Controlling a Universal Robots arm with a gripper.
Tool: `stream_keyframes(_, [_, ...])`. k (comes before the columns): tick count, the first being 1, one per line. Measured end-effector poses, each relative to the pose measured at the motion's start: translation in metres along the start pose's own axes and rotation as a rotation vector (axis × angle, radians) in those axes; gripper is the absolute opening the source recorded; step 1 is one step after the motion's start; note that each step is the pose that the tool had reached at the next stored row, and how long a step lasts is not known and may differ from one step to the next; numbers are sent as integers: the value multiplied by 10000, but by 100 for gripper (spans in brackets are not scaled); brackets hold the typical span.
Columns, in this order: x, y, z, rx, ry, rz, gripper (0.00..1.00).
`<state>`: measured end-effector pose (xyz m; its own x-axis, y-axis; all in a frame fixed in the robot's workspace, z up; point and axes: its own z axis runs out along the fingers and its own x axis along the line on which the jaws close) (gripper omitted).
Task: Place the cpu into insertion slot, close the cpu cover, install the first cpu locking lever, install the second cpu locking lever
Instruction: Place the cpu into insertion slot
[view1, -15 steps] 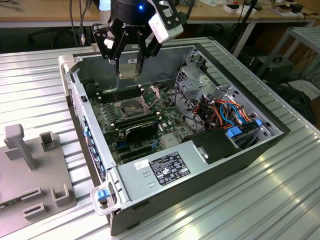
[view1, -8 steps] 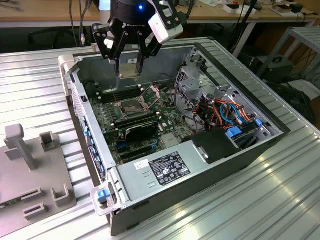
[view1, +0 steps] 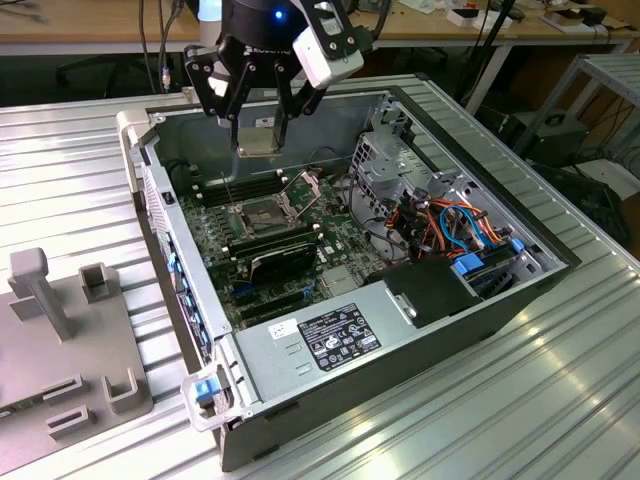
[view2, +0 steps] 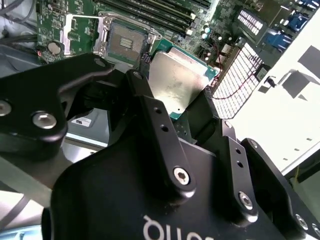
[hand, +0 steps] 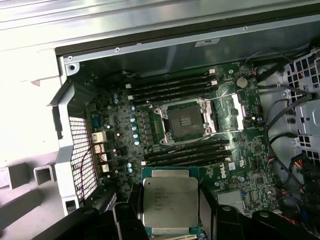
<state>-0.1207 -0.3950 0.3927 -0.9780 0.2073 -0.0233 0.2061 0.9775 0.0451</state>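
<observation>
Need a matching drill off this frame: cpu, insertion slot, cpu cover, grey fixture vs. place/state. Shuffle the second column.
1. cpu
2. insertion slot
3. cpu cover
4. grey fixture

A. empty, uncovered
B. on the table, at the exterior view's left of the computer case
C. clamped in the gripper, above the motherboard
D. flipped open, off the insertion slot

Pairs: 1-C, 2-A, 3-D, 4-B

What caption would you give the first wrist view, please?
Gripper holds the cpu over the motherboard; the insertion slot lies empty.
</observation>
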Motion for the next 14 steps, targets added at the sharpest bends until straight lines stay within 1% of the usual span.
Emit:
stream_keyframes(1, [0, 0, 1, 5, -9, 200, 55])
stream_keyframes(4, [-1, 0, 4, 15, -28, 647, 55])
stream_keyframes(9, [-1, 1, 5, 17, -32, 720, 55])
stream_keyframes(14, [-16, 26, 8, 19, -34, 759, 55])
